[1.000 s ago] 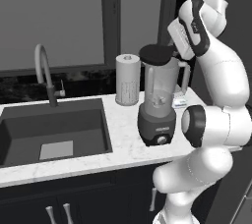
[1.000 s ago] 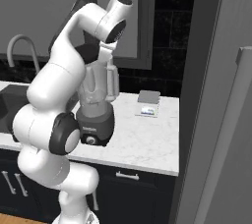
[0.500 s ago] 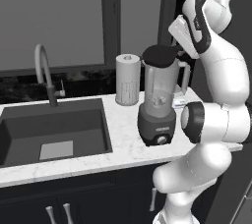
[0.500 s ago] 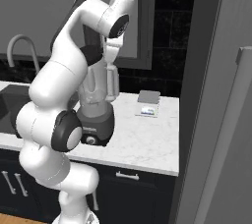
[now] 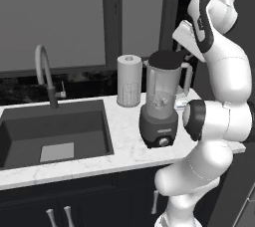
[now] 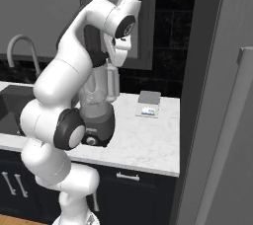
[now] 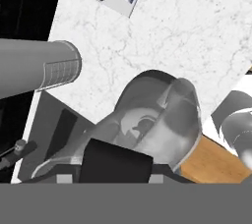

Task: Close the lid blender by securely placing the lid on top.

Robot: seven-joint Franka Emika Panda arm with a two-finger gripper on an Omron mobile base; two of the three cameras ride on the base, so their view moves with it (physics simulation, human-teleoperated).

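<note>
Hand view: lid (image 7: 116, 161) below pincer, over blender (image 7: 162, 115)

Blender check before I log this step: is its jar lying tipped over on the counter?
No, the blender stands upright on the counter, beside the sink.

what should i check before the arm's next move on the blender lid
1. Blender upright on the counter: ok.
2. Lid at the jar's mouth: ok, the left base view shows the black disc on top of the jar.
3. Lid seated flat and fully down: cannot tell; it looks slightly tilted, and the hand view shows the blades through the clear jar.
4. Gripper hold on the lid: cannot tell, the fingers are not distinct.
5. Paper towel roll out of the way: ok, it stands apart beside the blender.
6. Kitchen scale out of the way: ok, it lies apart near the wall.
</note>
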